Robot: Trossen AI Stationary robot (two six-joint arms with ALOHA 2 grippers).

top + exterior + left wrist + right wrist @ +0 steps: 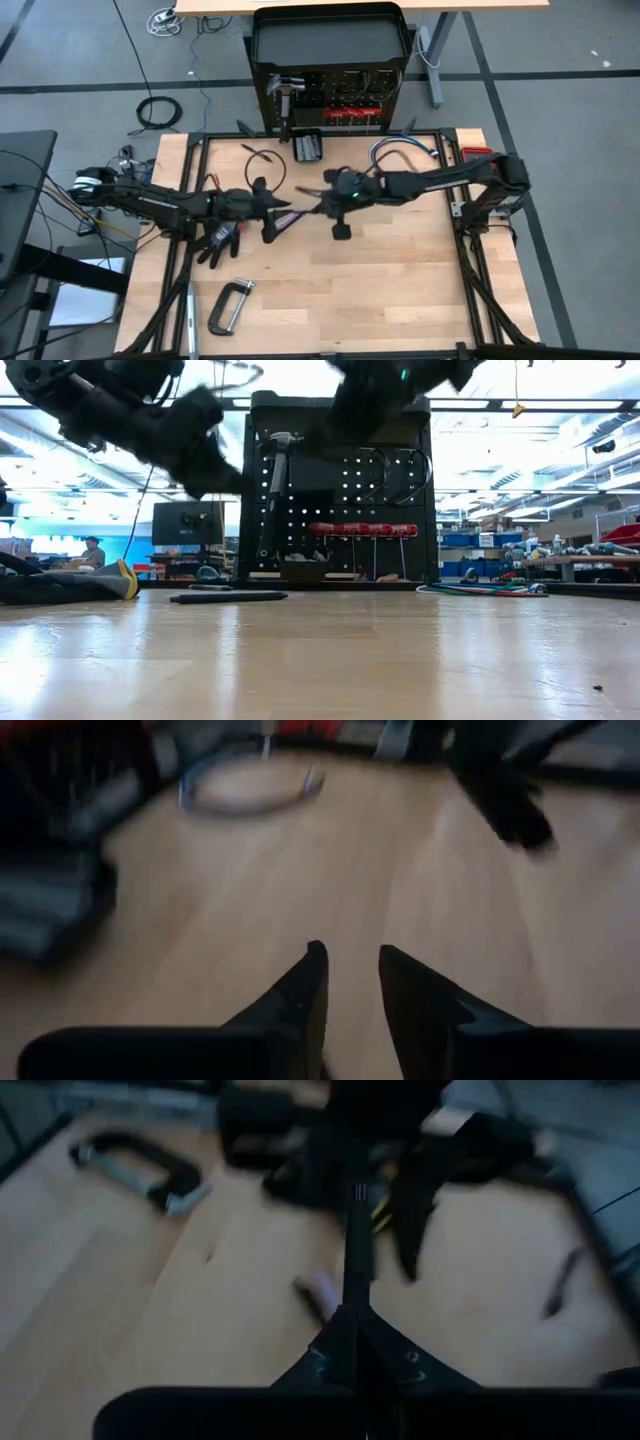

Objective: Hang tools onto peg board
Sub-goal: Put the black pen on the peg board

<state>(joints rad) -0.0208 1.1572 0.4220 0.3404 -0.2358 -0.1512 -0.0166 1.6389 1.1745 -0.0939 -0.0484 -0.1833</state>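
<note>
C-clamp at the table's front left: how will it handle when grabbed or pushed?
The C-clamp looks like solid metal, so probably stiff and heavy for its size. It lies flat on the table, so it will likely slide, not roll. Its open frame may pivot if pushed off-centre.

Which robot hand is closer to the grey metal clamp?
Left. The left gripper hovers well behind the grey metal C-clamp, beside and behind the black glove. The right gripper is farther toward the table's middle.

No text, label or number can be read anywhere
</note>
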